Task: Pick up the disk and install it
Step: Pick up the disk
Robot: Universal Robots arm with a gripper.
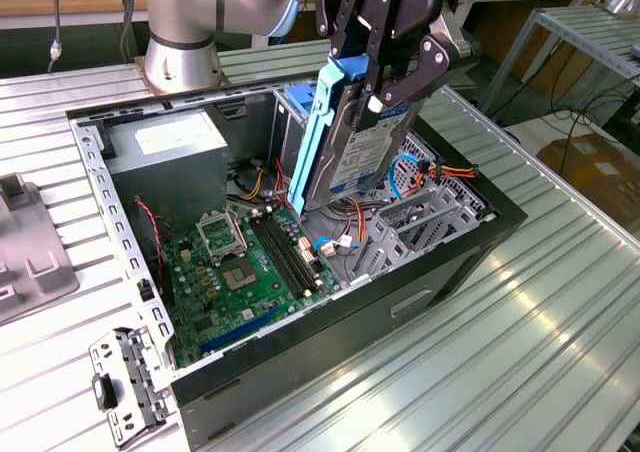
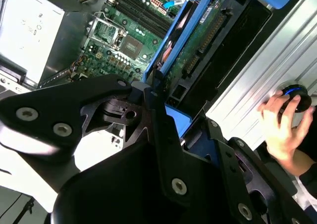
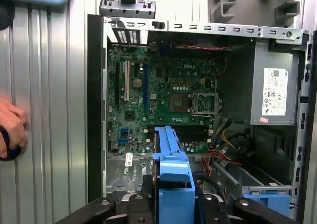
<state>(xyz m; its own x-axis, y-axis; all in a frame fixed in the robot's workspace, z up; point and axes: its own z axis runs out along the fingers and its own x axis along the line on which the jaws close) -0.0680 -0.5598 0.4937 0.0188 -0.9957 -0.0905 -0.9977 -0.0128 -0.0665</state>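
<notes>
Exterior view: I see the open computer case (image 1: 420, 282) lying on the ribbed table (image 1: 540, 352), its green motherboard (image 1: 240, 272) exposed. My gripper (image 1: 372, 84) is clamped on the disk (image 1: 355, 147), which hangs on edge, tilted, over the case interior just beside the motherboard. In the second wrist view, a person's hand (image 2: 282, 122) sits outside the case.

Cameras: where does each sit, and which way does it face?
Exterior view: off the arm, looking down into the open case; shows the arm's base and the gripper shut on the disk.
Second wrist view: on the wrist, looking along the disk to the motherboard; gripper links in front, a person's hand beside the case.
First wrist view: on the wrist, facing straight into the case over the gripper.
Shared: both wrist views show disk, motherboard and hand.
</notes>
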